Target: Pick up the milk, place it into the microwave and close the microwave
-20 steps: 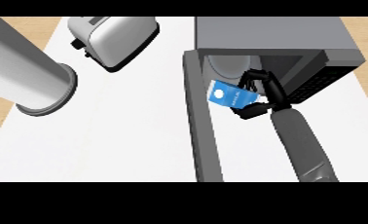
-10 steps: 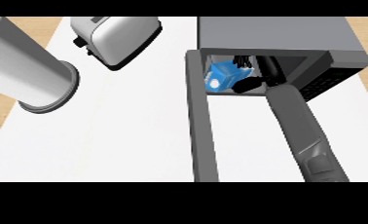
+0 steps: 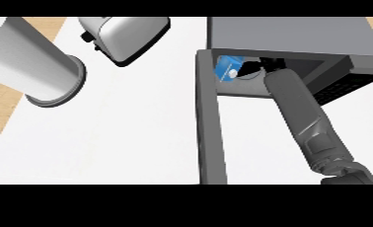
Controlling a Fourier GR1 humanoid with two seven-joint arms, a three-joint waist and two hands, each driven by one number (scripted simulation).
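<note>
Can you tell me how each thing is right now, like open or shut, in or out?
Microwave: open.
Microwave door: swung out toward the view's lower edge.
Milk: inside the microwave's opening, at its left side.
Right robot hand: reaching into the microwave beside the milk; its fingers are too hidden to judge.
Toaster: on the counter, nothing seen in its slots.

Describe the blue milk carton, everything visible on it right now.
The blue milk carton shows a blue face with a white round spot and paler markings. Only part shows; the rest is hidden under the grey microwave top. It sits just inside the cavity opening at its left side, beside the open door. The right hand is right beside it; whether the fingers are on it cannot be told.
</note>
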